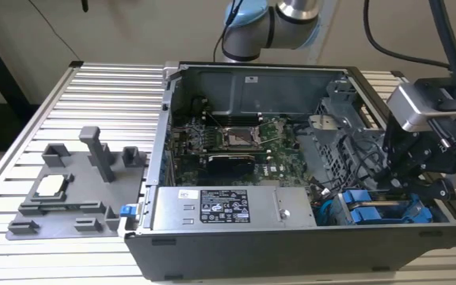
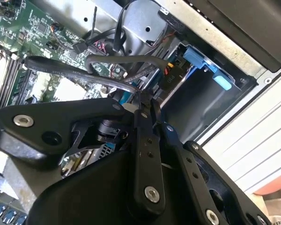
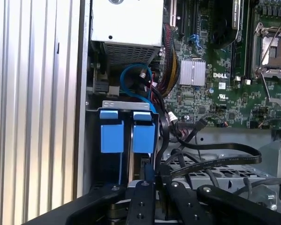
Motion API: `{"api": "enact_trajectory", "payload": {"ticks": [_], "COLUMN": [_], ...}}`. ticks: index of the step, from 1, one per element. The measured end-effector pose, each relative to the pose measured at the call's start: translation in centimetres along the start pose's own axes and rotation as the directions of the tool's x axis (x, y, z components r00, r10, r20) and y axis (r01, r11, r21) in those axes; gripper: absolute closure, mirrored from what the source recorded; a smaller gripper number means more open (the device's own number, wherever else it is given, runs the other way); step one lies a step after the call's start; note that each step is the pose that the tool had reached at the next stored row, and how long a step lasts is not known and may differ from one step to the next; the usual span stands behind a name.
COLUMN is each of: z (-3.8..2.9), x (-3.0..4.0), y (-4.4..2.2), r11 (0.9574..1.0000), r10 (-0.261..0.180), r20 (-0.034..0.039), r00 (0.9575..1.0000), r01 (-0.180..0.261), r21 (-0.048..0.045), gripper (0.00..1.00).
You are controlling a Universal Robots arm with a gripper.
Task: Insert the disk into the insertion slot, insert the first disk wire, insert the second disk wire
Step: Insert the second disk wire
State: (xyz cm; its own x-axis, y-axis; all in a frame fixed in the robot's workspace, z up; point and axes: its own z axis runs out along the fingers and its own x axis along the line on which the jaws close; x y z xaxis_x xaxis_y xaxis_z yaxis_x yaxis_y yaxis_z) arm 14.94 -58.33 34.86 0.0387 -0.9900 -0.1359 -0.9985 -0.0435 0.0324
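The disk's bright blue carrier (image 1: 374,209) sits in the insertion slot (image 3: 126,104), a grey metal cage at the case's front corner on the exterior view's right. Two blue end tabs (image 3: 110,133) stand side by side there, and the disk's body is hidden inside. My gripper (image 1: 398,181) hangs just above the cage. Its black fingers (image 3: 141,201) are closed together on the end of a flat black disk wire (image 3: 215,151), which loops back over the cage. In the second wrist view the same wire (image 2: 75,70) ends at my gripper (image 2: 141,99), close to a blue tab (image 2: 206,65).
The silver power-supply box (image 1: 228,208) lies beside the cage, with the green motherboard (image 1: 236,139) behind it. Loose black and blue cables (image 3: 140,79) crowd the gap between them. A grey fixture block (image 1: 69,190) stands on the slatted table on the exterior view's left.
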Motion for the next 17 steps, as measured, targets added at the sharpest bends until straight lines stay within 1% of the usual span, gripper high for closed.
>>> {"api": "enact_trajectory", "payload": {"ticks": [8,13,17], "z": [0.19,0.32,0.4], "x": [0.13,0.26,0.44], "y": [-0.03,-0.25,-0.29], "r11": [1.0,1.0,1.0], "r10": [0.003,0.003,0.005], "r20": [0.0003,0.0003,0.0002], "r00": [1.0,1.0,1.0], "r01": [-0.003,-0.003,-0.005], "r21": [0.0004,0.0004,0.0007], "gripper": [0.84,0.84,0.84]}}
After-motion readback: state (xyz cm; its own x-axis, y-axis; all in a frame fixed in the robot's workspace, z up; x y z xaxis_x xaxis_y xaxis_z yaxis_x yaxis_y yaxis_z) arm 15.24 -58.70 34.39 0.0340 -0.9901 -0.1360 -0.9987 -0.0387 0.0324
